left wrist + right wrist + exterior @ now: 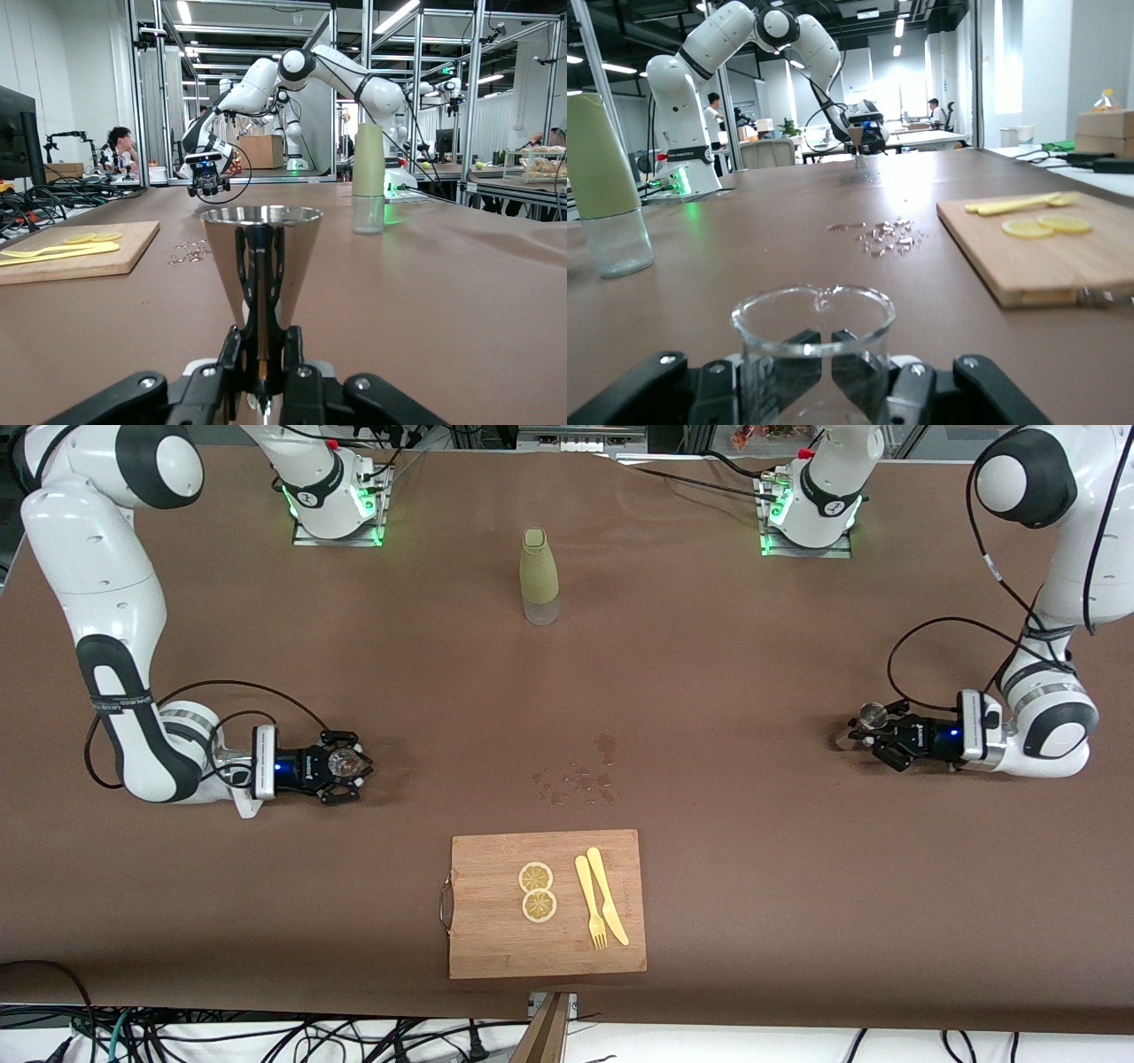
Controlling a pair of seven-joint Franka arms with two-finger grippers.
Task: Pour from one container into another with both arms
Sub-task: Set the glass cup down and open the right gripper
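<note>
My left gripper [873,728] sits low over the table at the left arm's end, shut on a shiny metal cone cup [871,714]. In the left wrist view the cup [259,252] stands upright, mouth up, with the gripper [261,350] clamped round its narrow lower part. At the right arm's end, my right gripper [347,765] is low over the table and shut on a clear glass beaker [340,761]. The beaker [813,341] is upright between the gripper [833,359] in the right wrist view and looks empty.
A bottle [539,576] with a green sleeve stands in mid-table near the bases. A wooden cutting board [496,948] near the front camera carries two lemon slices [537,891] and a yellow fork and knife [601,908]. Wet spots [580,779] lie between board and bottle.
</note>
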